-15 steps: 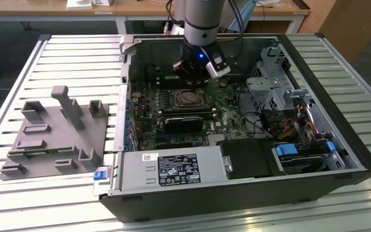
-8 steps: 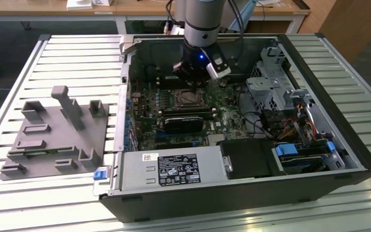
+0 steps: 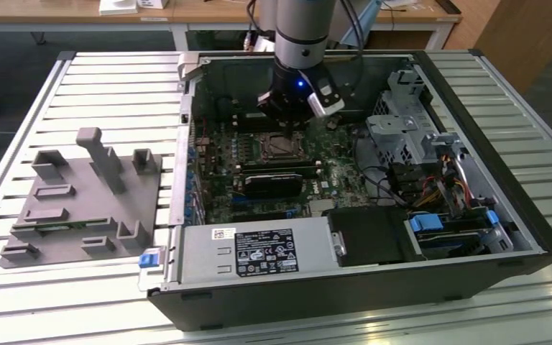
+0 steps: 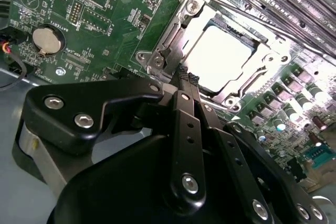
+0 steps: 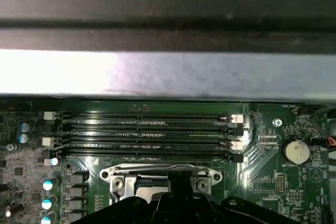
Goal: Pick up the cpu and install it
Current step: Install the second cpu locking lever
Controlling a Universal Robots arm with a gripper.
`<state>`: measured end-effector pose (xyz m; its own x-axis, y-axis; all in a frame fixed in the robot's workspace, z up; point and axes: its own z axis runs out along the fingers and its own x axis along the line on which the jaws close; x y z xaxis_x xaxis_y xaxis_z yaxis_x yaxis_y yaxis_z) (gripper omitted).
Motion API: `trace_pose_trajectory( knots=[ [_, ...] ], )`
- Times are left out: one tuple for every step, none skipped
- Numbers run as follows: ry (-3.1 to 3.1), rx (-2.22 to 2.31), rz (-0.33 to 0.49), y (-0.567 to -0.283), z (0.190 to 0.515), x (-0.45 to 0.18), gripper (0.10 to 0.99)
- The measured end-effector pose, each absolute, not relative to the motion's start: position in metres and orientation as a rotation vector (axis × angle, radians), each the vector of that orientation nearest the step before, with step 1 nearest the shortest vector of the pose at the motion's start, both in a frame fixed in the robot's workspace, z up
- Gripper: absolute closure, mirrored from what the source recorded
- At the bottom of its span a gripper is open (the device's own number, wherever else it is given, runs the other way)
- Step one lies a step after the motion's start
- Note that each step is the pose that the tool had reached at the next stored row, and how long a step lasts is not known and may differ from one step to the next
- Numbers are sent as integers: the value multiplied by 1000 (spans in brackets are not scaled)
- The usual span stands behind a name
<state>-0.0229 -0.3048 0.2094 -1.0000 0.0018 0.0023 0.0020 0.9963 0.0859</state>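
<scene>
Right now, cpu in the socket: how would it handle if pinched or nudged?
The cpu looks like a thin, flat plate: probably stiff and light. Its shiny metal top suggests it's slippery. It lies low inside the socket frame, so a sideways nudge likely won't shift it.

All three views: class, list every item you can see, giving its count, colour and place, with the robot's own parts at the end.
Computer case: one, black, open, on the slatted table.
Motherboard: one, green, inside the case.
CPU: one, silvery, seated in the metal socket frame on the motherboard.
Memory slots: a row, black, beside the socket.
Coin battery: one, silver, on the motherboard.
Fixture: one, grey, with upright posts, on the table at the exterior view's left.
Slatted table: one, pale metal, under everything.
Arm: one, grey, reaching down into the case.
Gripper: one, black, fingertips together just beside the socket.
</scene>
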Motion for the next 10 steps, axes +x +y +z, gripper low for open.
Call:
trace_pose_trajectory(
  knots=[
    [-3136,-3,-135,-305,211,-23,980],
    [-3136,-3,-134,-305,213,-23,980],
    [-3136,-3,-134,-305,215,-23,980],
    [-3136,-3,-134,-305,218,-23,980],
    [-3137,-3,-133,-305,220,-23,980],
    [-3137,-3,-132,-305,223,-23,980],
    [-3137,-3,-129,-305,225,-23,980],
    [-3137,-3,-126,-305,228,-23,980],
    [-3137,-3,-122,-305,230,-23,980],
    [-3137,-3,-118,-305,233,-23,980]
  ],
)
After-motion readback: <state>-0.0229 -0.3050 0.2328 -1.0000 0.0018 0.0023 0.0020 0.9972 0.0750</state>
